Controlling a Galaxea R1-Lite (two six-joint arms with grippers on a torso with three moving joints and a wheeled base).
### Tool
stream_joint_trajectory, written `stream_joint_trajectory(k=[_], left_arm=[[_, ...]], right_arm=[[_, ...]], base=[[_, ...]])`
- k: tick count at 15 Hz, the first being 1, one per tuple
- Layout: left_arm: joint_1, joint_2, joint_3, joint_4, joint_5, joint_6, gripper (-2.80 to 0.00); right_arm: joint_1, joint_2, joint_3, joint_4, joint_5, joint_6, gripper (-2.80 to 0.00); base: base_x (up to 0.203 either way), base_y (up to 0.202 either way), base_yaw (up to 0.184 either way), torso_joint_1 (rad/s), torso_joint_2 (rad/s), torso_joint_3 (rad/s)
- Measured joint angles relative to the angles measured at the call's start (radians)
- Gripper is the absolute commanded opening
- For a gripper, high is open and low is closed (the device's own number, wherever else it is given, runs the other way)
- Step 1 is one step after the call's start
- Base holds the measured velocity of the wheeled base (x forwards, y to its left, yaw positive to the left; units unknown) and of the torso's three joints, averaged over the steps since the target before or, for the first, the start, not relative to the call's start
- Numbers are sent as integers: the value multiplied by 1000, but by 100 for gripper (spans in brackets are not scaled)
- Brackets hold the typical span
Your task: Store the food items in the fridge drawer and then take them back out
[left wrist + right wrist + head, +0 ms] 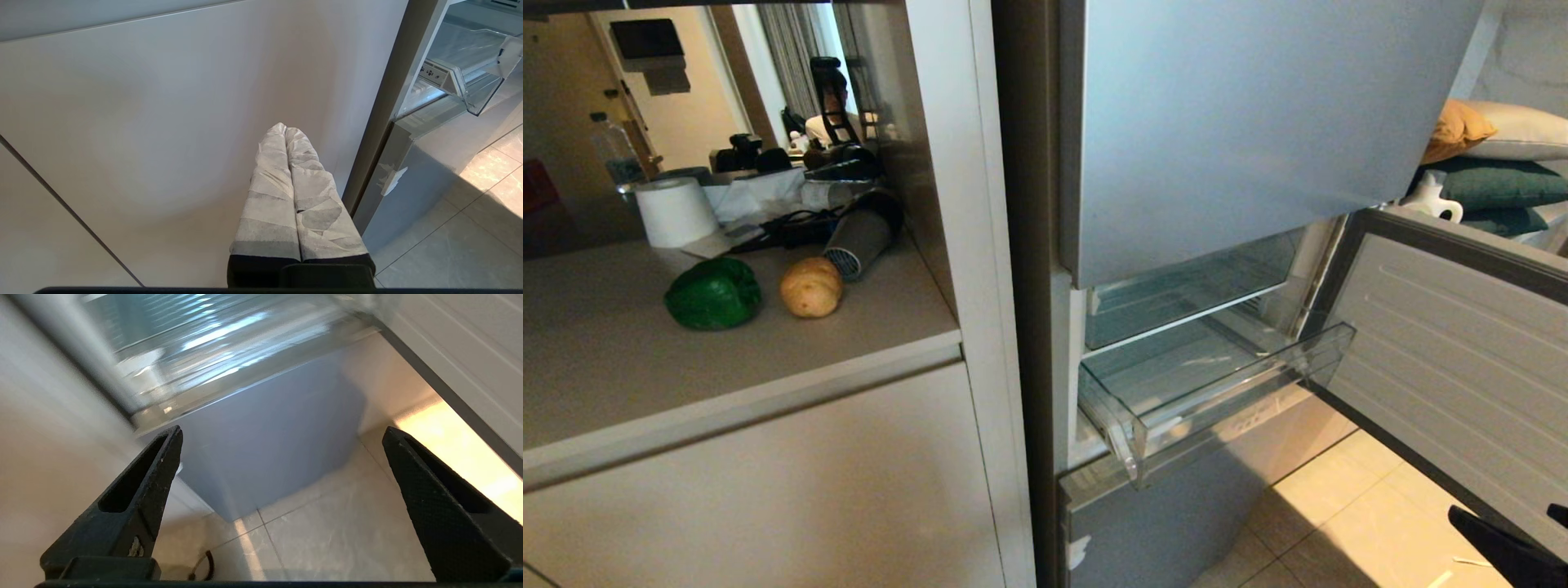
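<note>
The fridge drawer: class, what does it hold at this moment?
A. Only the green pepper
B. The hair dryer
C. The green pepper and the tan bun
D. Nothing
D: the clear fridge drawer stands pulled out and bare, while the green pepper and the tan bun both lie on the counter to its left.

One green pepper (713,293), one tan bun (811,287), one clear drawer (1217,384), perhaps one hair dryer (859,237)

Pepper (713,293) left of bun (811,287) on the surface (621,359), hair dryer (859,237) behind — drawer (1217,392) pulled out to the right.
</note>
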Motion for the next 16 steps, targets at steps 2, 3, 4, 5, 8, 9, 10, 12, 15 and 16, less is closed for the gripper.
stream_joint_trajectory(k=[2, 3, 4, 5, 8, 9, 10, 12, 15, 16], left_arm=[[0, 0, 0, 0, 0, 0, -280], [0, 0, 0, 0, 0, 0, -280], [0, 0, 0, 0, 0, 0, -280], [0, 0, 0, 0, 0, 0, -280], [0, 0, 0, 0, 0, 0, -280], [0, 0, 0, 0, 0, 0, -280], [0, 0, 0, 0, 0, 0, -280], [0, 0, 0, 0, 0, 0, -280], [0, 0, 0, 0, 0, 0, -280], [0, 0, 0, 0, 0, 0, -280]], right_arm=[[-118, 86, -34, -2, -60, 53, 0], [-202, 133, -51, -3, -77, 65, 0], [-300, 184, -71, -5, -79, 72, 0], [-399, 235, -89, -10, -68, 77, 0], [-632, 378, -129, -78, 12, 85, 0], [-685, 420, -135, -111, 45, 85, 0], [-722, 454, -140, -135, 75, 85, 0], [-765, 502, -144, -145, 103, 85, 0], [-830, 562, -168, -167, 143, 85, 0], [-851, 579, -182, -176, 161, 85, 0]], base=[[0, 0, 0, 0, 0, 0], [0, 0, 0, 0, 0, 0], [0, 0, 0, 0, 0, 0], [0, 0, 0, 0, 0, 0], [0, 0, 0, 0, 0, 0], [0, 0, 0, 0, 0, 0], [0, 0, 0, 0, 0, 0], [0, 0, 0, 0, 0, 0], [0, 0, 0, 0, 0, 0], [0, 0, 0, 0, 0, 0]])
